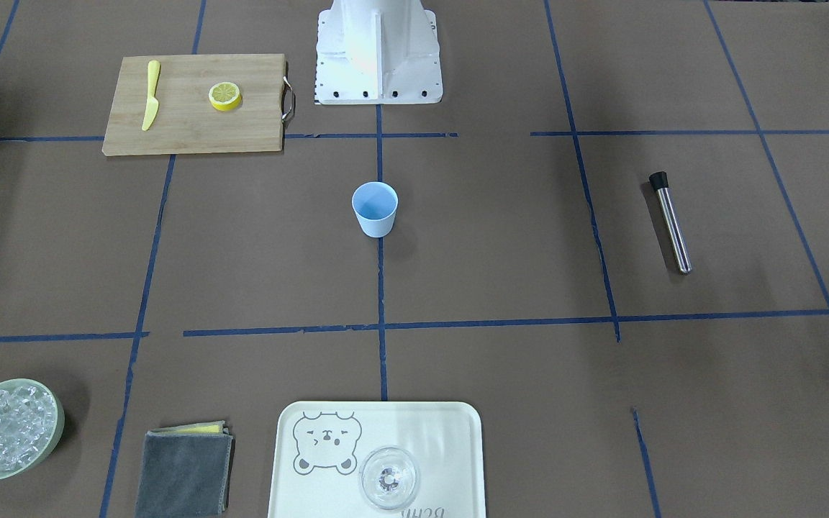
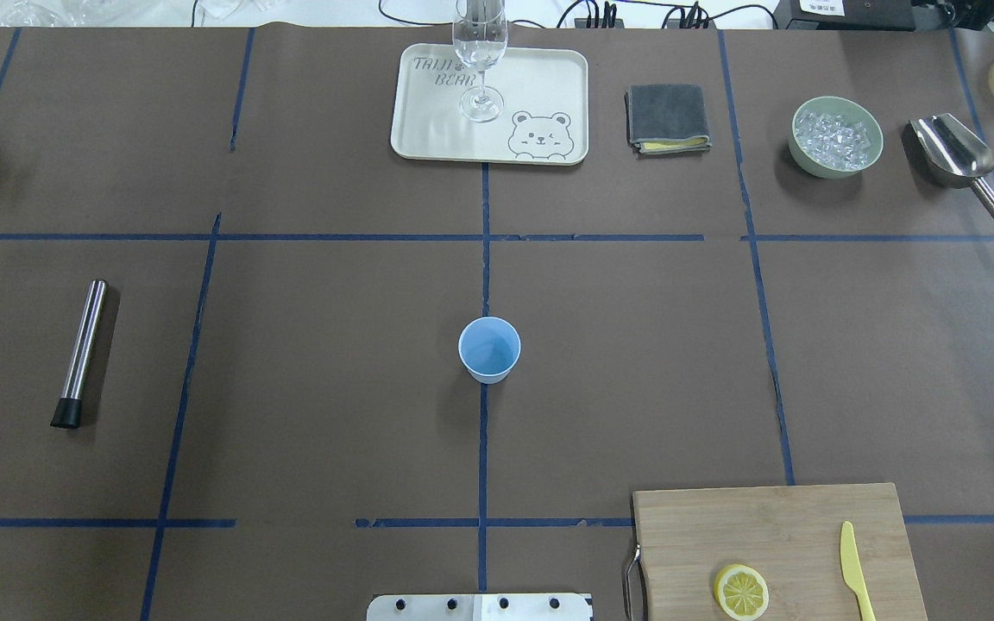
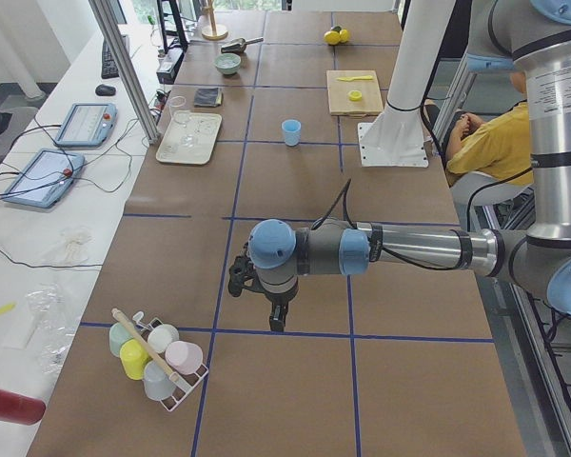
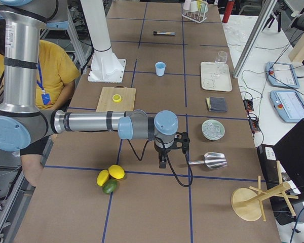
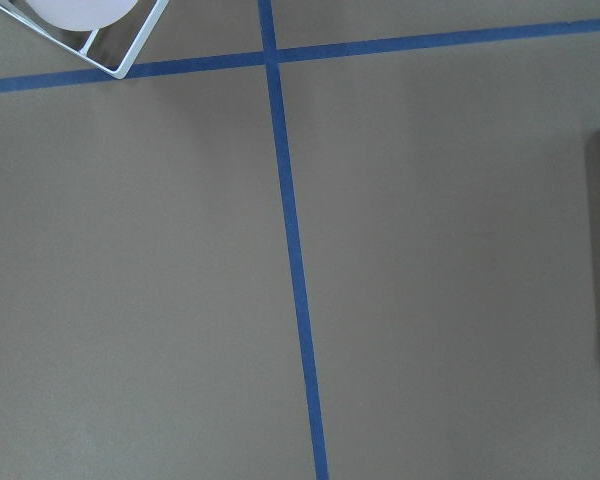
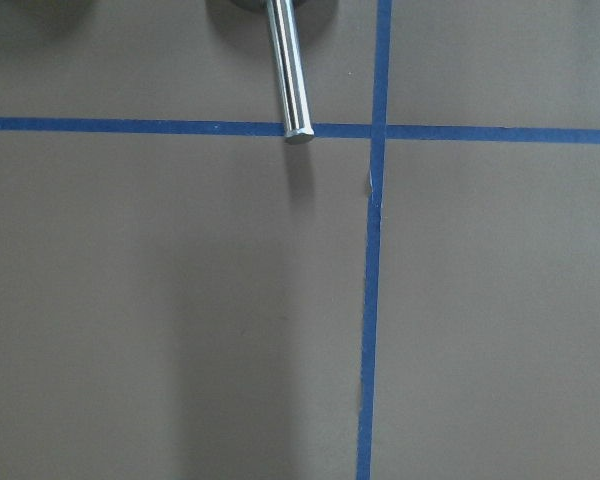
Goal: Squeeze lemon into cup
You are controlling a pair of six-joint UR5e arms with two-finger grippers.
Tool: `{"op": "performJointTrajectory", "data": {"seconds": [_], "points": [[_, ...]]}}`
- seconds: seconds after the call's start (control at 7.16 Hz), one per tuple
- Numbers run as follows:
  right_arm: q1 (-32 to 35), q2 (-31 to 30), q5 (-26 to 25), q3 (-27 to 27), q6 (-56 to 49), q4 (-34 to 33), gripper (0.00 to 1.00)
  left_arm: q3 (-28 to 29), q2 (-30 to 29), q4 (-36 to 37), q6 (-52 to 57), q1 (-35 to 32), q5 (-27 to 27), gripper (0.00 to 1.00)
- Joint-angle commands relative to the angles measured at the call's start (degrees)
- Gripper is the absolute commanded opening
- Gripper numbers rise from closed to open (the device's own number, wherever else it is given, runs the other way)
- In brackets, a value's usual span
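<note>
I see the cup (image 2: 489,349) upright mid-bench (image 2: 307,405). Overhead, the lemon (image 2: 740,592) lies on the cutting board (image 2: 764,526) at the cup's 5 o'clock, knife (image 2: 852,573) at the lemon's 3. Left fingers (image 3: 277,321) and right fingers (image 4: 162,163): can't tell the gap.

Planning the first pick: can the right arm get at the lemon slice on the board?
Probably yes. The lemon lies uncovered on the cutting board, the knife apart from it, and the right claw hangs on that same side with nothing between.
</note>
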Motion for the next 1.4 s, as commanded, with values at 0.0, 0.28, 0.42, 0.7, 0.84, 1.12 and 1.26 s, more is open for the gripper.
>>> {"op": "performJointTrajectory", "data": {"seconds": [0.0, 0.28, 0.42, 0.7, 0.84, 1.12, 1.26], "points": [[-0.01, -0.26, 0.04, 0.07, 0.09, 0.00, 1.00, -0.93, -0.48, 0.11, 0.52, -0.04, -0.14, 1.00], [0.08, -0.27, 0.04, 0.07, 0.09, 0.09, 1.00, -3.13, -0.13, 0.19, 0.53, 0.05, -0.23, 1.00], [0.00, -0.35, 0.04, 0.07, 0.09, 0.09, 1.00, -3.22, -0.21, 0.02, 0.62, 0.22, -0.40, 1.00], [0.08, -0.70, 0.48, 0.07, 0.09, 0.18, 1.00, -2.44, -0.13, -1.21, 0.35, 0.22, -0.41, 1.00], [0.08, -0.71, 0.66, 0.41, 0.09, 0.35, 1.00, -2.26, -0.04, -1.12, 0.44, 0.22, -0.49, 1.00], [-0.01, -0.79, 0.66, 0.16, 0.09, 0.53, 1.00, 1.26, -0.31, -3.39, 0.53, 0.22, -5.55, 1.00], [-0.01, -1.06, 1.01, 0.33, 0.09, 0.53, 1.00, 1.52, -0.39, -3.50, 0.70, 0.22, -5.42, 1.00]]}}
